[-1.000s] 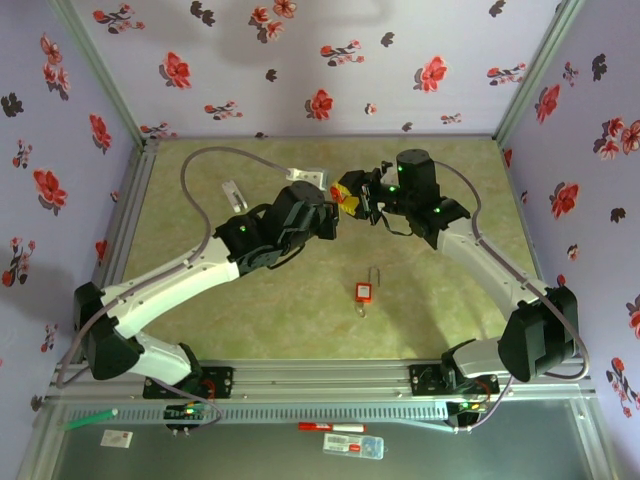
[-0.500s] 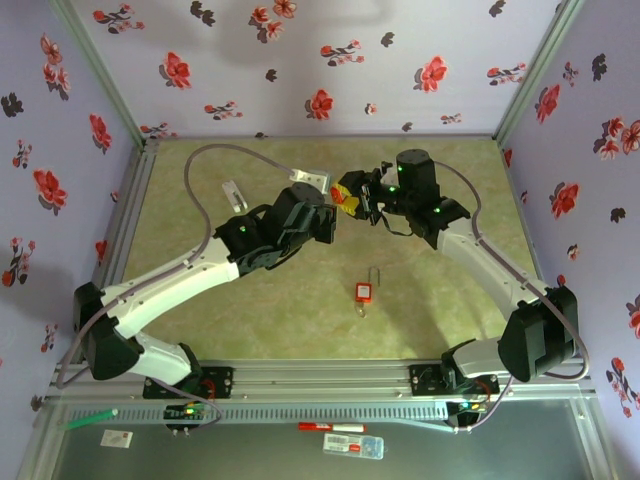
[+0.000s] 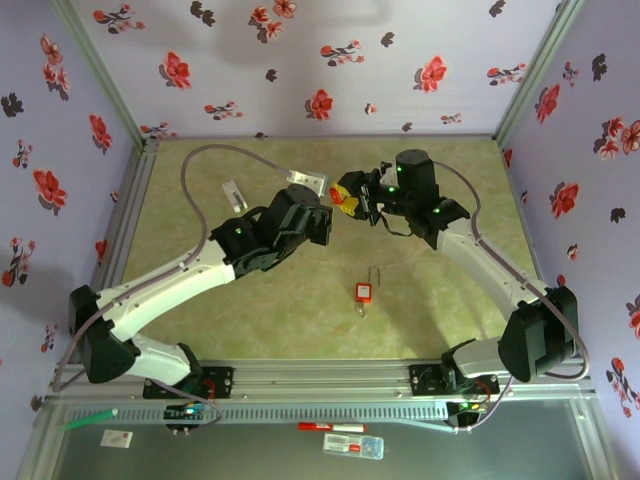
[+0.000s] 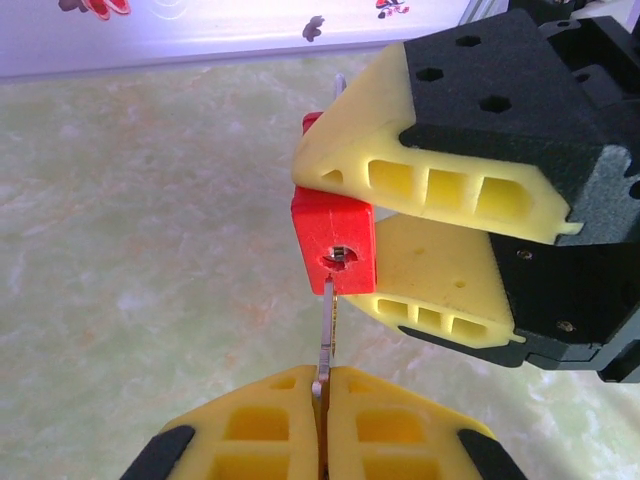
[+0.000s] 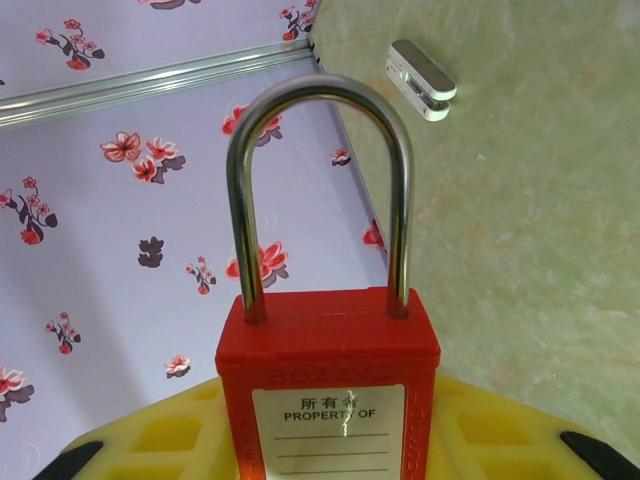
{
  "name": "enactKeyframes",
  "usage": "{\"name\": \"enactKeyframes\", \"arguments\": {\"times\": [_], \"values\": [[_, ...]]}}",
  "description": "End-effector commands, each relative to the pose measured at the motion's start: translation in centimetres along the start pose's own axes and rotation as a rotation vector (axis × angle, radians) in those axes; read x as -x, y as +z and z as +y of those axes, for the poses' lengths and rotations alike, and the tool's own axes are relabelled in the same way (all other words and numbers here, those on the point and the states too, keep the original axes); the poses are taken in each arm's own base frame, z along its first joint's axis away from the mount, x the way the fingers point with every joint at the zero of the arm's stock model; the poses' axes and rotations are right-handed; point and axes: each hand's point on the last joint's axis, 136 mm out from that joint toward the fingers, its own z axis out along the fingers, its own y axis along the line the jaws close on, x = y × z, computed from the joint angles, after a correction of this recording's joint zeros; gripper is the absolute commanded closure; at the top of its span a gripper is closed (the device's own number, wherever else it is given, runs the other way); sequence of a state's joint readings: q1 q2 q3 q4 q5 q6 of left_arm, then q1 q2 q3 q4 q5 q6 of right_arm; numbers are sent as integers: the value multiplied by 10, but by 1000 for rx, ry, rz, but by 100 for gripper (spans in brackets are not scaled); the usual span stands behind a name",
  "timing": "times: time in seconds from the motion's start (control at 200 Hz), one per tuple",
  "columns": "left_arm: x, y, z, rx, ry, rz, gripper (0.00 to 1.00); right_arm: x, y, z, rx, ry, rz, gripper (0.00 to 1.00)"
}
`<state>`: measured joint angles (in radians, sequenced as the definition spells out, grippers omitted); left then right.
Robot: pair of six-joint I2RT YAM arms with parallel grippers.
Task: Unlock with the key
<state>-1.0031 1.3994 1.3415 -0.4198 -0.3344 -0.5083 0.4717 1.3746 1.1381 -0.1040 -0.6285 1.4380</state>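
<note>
Right claw (image 3: 352, 197) pinches red padlock (image 5: 328, 350), shackle closed, held above the surface (image 3: 250, 300) near its far edge. Left claw (image 4: 322, 392) pressed together on key (image 4: 327, 325), blade tip at the padlock's keyhole (image 4: 338, 257).

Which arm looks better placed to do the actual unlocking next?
Left. The left gripper pinches the key, whose tip sits at the keyhole of the red padlock, so it likely only needs to push and turn. The right gripper is busy clamping the padlock's body.
</note>
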Motion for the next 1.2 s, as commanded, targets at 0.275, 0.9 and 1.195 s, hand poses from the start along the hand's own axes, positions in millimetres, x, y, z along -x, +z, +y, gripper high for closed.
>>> {"name": "enactKeyframes", "arguments": {"times": [0.275,0.9,1.195], "values": [[13,-6,7,15,36,-54,100,-14,-5,23,48,-76,6,100],[11,0,13,29,44,-34,100,-18,-7,27,60,-82,12,100],[10,9,5,-66,-46,-15,100,-26,-5,31,69,-93,27,100]]}}
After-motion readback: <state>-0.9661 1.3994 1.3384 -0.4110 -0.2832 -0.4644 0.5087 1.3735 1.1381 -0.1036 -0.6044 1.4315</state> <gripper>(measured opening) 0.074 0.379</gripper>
